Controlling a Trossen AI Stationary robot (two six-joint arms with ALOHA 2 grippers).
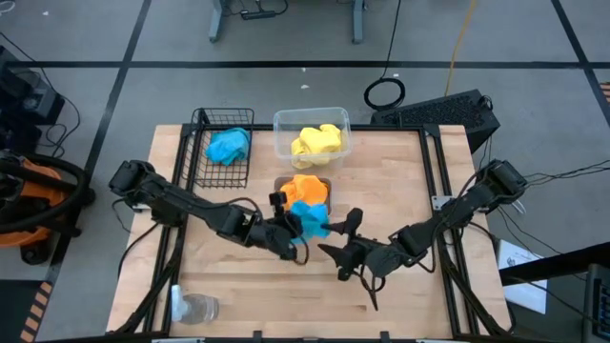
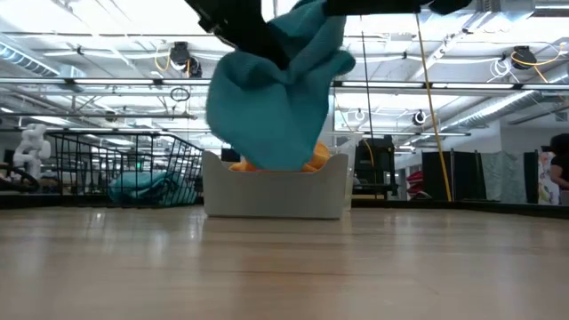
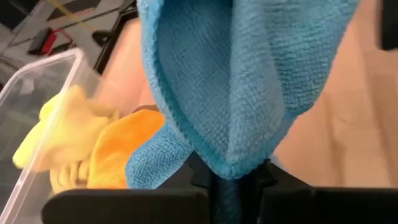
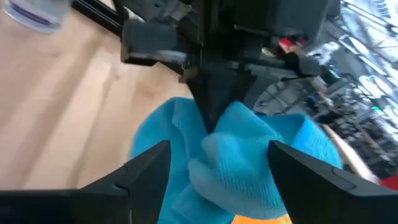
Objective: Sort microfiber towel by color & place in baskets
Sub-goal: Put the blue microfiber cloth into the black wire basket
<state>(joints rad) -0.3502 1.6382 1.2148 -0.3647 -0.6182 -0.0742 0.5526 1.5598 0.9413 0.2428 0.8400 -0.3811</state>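
Observation:
A blue microfiber towel [image 2: 276, 98] hangs in the air just in front of the grey tray [image 2: 276, 203], which holds an orange towel [image 1: 307, 187]. My left gripper [image 1: 290, 227] is shut on the blue towel [image 1: 311, 217]. My right gripper [image 1: 341, 238] is open, and in the right wrist view its fingers [image 4: 146, 165] stand on either side of the towel [image 4: 236, 155]. The black wire basket [image 1: 205, 162] holds another blue towel [image 1: 228, 145]. The clear tub [image 1: 282, 122] holds a yellow towel [image 1: 316, 141]. My left gripper pinches a bunched fold of the blue towel [image 4: 214, 134] between its two fingers [image 4: 211, 115], several layers together, coming from above and slanting down. The towel hangs below the fingers in loose folds, lifted clear of the table. My right gripper: I cannot tell whether its open fingers touch the towel.
A clear plastic bottle [image 1: 195, 307] lies near the table's near left corner. The three containers sit along the far half of the table. Bare wood [image 1: 248, 276] spreads across the near half. A black case lies past the far right corner.

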